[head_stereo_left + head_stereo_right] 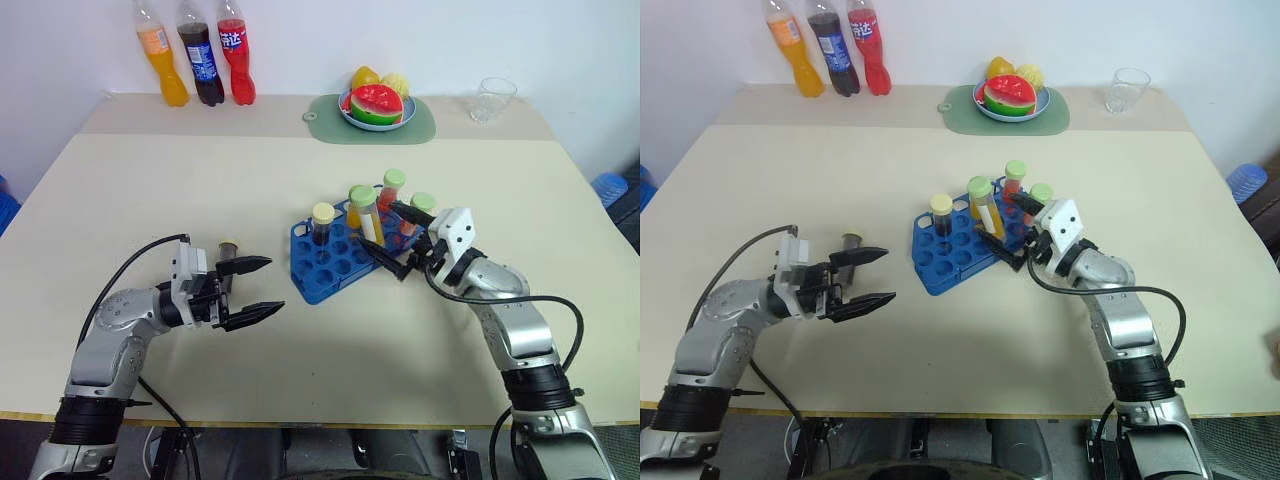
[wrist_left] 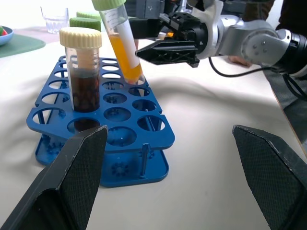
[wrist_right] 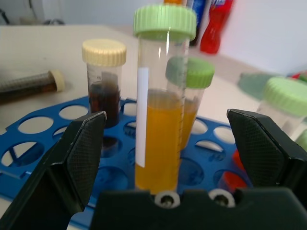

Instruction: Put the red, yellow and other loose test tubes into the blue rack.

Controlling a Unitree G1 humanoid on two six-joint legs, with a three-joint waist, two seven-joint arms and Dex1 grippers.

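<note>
Blue rack [image 1: 335, 255] sits mid-bench [image 1: 300, 170], holding a dark tube [image 1: 322, 228] upright and a yellow tube [image 1: 364, 213] leaning among green-capped ones. My right jaws [image 1: 398, 244] stand wide open just beside the yellow tube, gripping nothing. My left jaws [image 1: 250, 291] gape empty; another dark tube [image 1: 228, 262] lies behind them.

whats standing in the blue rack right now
In the blue rack: a dark brown tube and yellow tube; three more green-capped tubes, one yellow and two red.
</note>
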